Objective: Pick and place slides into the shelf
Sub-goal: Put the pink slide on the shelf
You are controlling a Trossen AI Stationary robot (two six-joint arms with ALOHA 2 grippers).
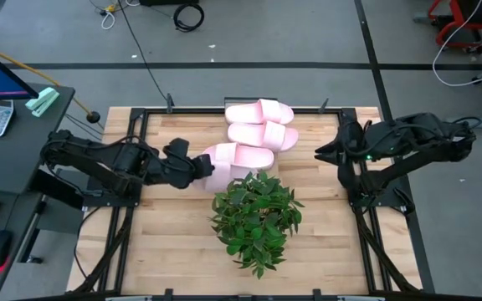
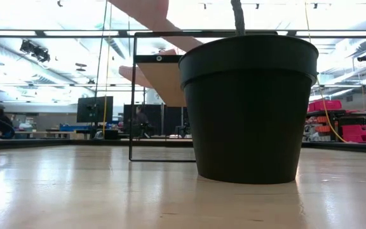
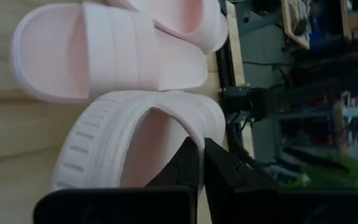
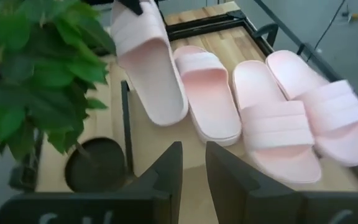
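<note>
We see the left gripper's (image 1: 201, 165) jaws clamped on the edge of one pale pink foam slide sandal (image 1: 239, 156), which is lifted and tilted on its side just beside the leafy green potted plant (image 1: 256, 218). Its ribbed sole rim and broad smooth strap show in the left wrist view. Three more pink slides (image 4: 291, 127) lie flat, side by side, on the raised wooden top of the black-framed shelf. The right gripper (image 1: 320, 154) hovers at the table's right side, jaws slightly parted, holding nothing.
</note>
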